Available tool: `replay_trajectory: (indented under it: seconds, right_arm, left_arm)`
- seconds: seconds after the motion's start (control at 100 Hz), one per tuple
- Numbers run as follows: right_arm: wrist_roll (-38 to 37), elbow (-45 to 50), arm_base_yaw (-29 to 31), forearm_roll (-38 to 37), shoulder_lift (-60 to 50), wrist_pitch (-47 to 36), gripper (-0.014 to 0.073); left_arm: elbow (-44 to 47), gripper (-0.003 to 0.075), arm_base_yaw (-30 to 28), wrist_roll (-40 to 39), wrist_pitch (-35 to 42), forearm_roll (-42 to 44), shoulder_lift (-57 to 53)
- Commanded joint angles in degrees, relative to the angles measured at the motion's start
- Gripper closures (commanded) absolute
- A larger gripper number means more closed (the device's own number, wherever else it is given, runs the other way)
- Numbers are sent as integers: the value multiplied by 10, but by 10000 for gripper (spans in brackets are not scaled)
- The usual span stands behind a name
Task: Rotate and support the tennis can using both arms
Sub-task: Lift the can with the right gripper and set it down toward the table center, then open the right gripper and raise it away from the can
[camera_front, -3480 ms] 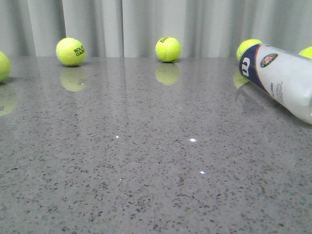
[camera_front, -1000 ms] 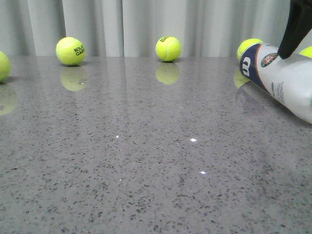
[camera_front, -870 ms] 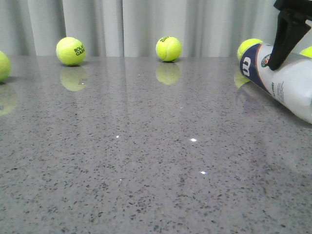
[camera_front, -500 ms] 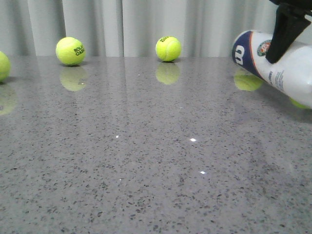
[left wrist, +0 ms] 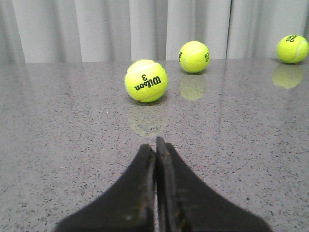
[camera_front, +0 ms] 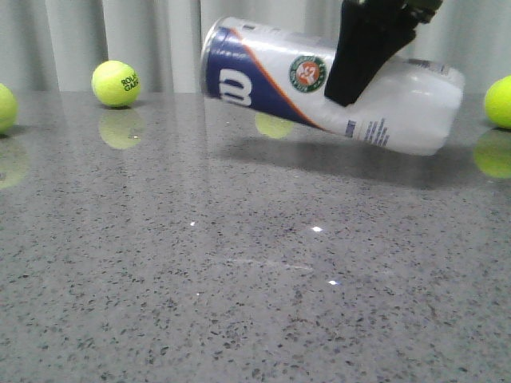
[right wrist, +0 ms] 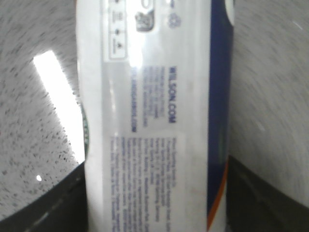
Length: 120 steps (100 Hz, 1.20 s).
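The tennis can, white with a navy panel, a "W" logo and a round red-green emblem, hangs nearly level above the table in the front view, its navy end to the left. My right gripper comes down from above and is shut on the can's middle. In the right wrist view the can fills the gap between the two black fingers. My left gripper shows only in the left wrist view, shut and empty, low over the table; it is out of the front view.
Tennis balls lie on the grey speckled table: one at the far left edge, one at back left, one at the right edge. The left wrist view shows three balls ahead, the nearest marked "Wilson 3". Curtains hang behind.
My right gripper came down onto the can at the right edge, closed on it, lifted it off the table and carried it left toward the middle, turning it nearly level.
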<state>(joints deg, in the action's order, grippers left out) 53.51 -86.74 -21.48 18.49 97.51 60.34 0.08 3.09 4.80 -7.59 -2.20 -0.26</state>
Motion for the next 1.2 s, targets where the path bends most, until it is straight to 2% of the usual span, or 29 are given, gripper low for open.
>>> replay_trajectory:
  seconds: [0.0, 0.1, 0.41, 0.48, 0.6, 0.67, 0.74, 1.19]
  right_arm:
    - [105, -20, -20, 2, -15, -26, 360]
    - [164, -20, -36, 2, -4, -26, 360]
    - [164, -20, -40, 1, 18, -26, 337]
    - [164, -20, -40, 1, 18, -26, 257]
    - [164, -20, -40, 1, 18, -26, 20]
    - [164, -20, -40, 1, 18, -26, -75]
    - [164, -20, -40, 1, 18, -26, -48]
    - [164, -20, -40, -1, -39, -25, -50]
  left_arm:
    - [25, 739, -1, -1, 45, -5, -21]
    - [25, 739, -1, -1, 45, -5, -21]
    - [25, 739, -1, -1, 45, -5, -21]
    - [25, 739, -1, -1, 45, -5, -21]
    - [25, 739, -1, -1, 45, -5, -21]
    - [25, 739, -1, -1, 45, -5, -21]
    - [25, 739, -1, -1, 45, -5, -21]
    - [25, 739, -1, -1, 45, -5, -21]
